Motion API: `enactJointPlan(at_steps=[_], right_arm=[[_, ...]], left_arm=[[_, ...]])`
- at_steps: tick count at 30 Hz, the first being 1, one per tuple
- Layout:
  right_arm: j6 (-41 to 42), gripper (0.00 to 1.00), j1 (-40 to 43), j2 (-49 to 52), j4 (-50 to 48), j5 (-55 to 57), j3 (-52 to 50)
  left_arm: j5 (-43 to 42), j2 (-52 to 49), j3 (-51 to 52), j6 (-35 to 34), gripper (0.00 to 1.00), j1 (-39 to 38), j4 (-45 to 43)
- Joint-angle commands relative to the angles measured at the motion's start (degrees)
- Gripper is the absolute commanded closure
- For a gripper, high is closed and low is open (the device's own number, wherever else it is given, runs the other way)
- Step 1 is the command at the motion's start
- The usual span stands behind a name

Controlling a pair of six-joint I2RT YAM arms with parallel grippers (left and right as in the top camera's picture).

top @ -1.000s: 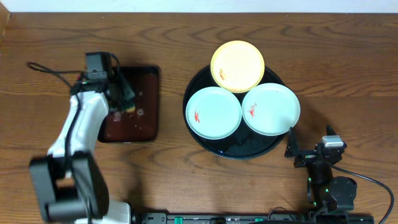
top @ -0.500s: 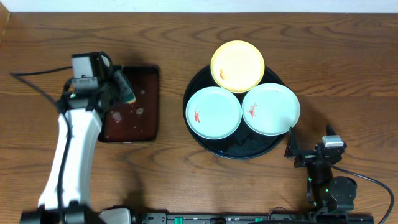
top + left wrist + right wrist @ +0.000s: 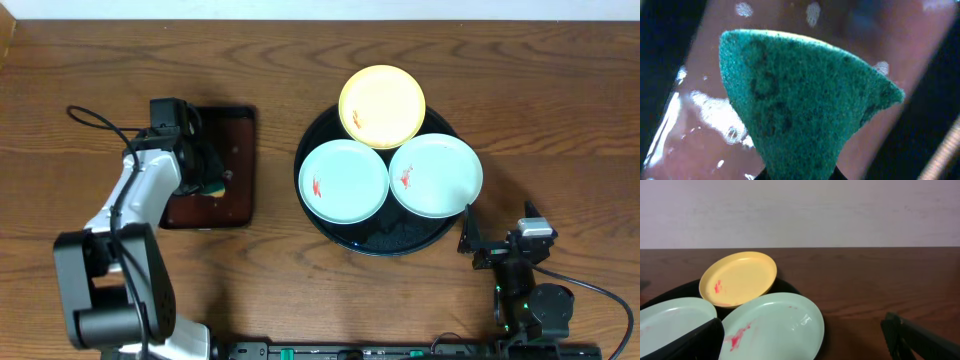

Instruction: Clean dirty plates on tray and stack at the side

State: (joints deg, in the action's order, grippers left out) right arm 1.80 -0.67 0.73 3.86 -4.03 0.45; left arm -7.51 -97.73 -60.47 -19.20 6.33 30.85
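Observation:
Three small plates lie on the large round black tray: a pale yellow plate at the back, a pale blue plate at the left and another pale blue plate at the right. Each has a red-orange smear. My left gripper is shut on a green sponge and holds it over the small dark-brown tray. My right gripper is open and empty, near the table's front edge, right of the black tray. In the right wrist view the yellow plate and the right pale blue plate show.
The small rectangular dark-brown tray is wet, with water drops on it. A black cable loops from the left arm. Bare wooden table lies right of the black tray.
My left gripper with the sponge has moved down and right over the brown tray, after first lifting to its left edge. The right arm and the plates have not moved.

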Motion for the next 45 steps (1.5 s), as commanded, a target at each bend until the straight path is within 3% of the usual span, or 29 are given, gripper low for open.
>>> enactJointPlan(at_steps=[1, 4, 8, 14, 18, 29, 32, 38, 41, 45], right_arm=[[-1.0, 0.01, -0.5, -0.1, 0.2, 0.1, -0.1], [-1.0, 0.01, -0.5, -0.1, 0.2, 0.1, -0.1], [-1.0, 0.01, -0.5, -0.1, 0.2, 0.1, -0.1], [-1.0, 0.01, -0.5, -0.1, 0.2, 0.1, -0.1], [-1.0, 0.01, -0.5, -0.1, 0.2, 0.1, -0.1], [-1.3, 0.01, -0.5, -0.1, 0.2, 0.8, -0.1], [-0.4, 0.01, -0.5, -0.1, -4.1, 1.9, -0.1], [0.8, 0.01, -0.5, 0.2, -21.6, -6.3, 0.1], [0.8, 0.01, -0.4, 2.8, -24.0, -8.4, 4.3], [-2.0, 0.01, -0.4, 11.8, -17.4, -11.7, 15.8]], left_arm=[[0.4, 7.9, -4.4, 1.0, 0.93, 0.1, 2.3], [0.0, 16.3, -4.7, 0.9, 0.93, 0.0, 2.7], [0.0, 20.3, -4.4, 1.0, 0.93, -0.3, 2.7], [-0.2, 16.7, -2.3, -2.9, 0.93, -0.3, 3.5], [-9.5, 10.6, -2.1, -4.9, 0.93, -1.2, 3.4], [-5.6, 8.7, -2.1, -2.7, 0.93, -1.3, 1.1], [-5.5, 10.7, -2.2, 1.7, 0.92, -1.3, 1.0], [-5.5, 17.8, -2.2, 2.0, 0.93, -2.4, 1.0], [-5.5, 21.4, -2.2, 2.0, 0.93, -5.6, 0.7], [-4.8, 22.2, -2.2, 0.7, 0.92, -9.3, -0.4]])
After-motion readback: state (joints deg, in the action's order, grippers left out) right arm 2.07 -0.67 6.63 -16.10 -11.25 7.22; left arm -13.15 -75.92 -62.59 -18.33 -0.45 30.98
